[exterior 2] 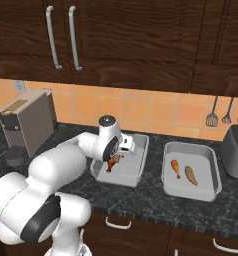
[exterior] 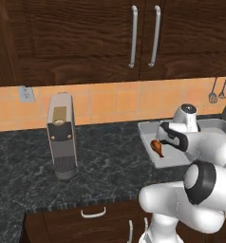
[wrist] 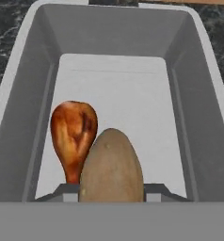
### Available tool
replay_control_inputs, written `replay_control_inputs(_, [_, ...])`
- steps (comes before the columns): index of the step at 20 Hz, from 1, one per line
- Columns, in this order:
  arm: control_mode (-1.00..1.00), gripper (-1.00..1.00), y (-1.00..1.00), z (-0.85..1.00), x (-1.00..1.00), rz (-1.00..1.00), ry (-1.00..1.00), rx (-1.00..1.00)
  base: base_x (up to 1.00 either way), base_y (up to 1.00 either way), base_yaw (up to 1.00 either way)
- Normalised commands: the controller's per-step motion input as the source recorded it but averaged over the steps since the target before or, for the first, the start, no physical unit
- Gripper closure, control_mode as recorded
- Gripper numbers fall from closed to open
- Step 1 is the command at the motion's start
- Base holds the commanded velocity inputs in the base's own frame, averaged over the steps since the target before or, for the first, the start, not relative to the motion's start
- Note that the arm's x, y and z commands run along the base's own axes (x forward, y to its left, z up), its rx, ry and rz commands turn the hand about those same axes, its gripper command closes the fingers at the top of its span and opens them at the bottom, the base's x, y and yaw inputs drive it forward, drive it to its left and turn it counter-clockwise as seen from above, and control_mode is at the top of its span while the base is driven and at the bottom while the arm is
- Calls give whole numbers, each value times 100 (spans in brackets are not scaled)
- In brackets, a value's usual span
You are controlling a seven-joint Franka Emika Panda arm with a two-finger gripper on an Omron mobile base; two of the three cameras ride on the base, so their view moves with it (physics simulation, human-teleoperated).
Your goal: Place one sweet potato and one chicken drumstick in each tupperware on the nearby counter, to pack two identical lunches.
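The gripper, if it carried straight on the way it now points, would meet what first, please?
The gripper holds a sweet potato over the left tupperware. Straight on, the potato would probably reach the tub's pale floor first, beside the chicken drumstick already lying there; depth is uncertain.

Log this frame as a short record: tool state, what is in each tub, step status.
tool: closed on a sweet potato, above the near tub
near tub: one drumstick on its floor
far tub: one drumstick, one sweet potato
status: held potato not yet released
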Motion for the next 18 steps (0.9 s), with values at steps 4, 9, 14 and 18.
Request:
replay_control_inputs(4, [-100, 100, -29, -10, 44, 0, 7, 0, 0, 0, 0])
replay_control_inputs(9, [-100, 100, -6, -37, 21, 0, 2, 0, 0, 0, 0])
replay_control_inputs(14, [-100, 100, 0, -49, 1, 0, 2, 0, 0, 0, 0])
replay_control_inputs(18, [-100, 100, 0, -41, 1, 0, 1, 0, 0, 0, 0])
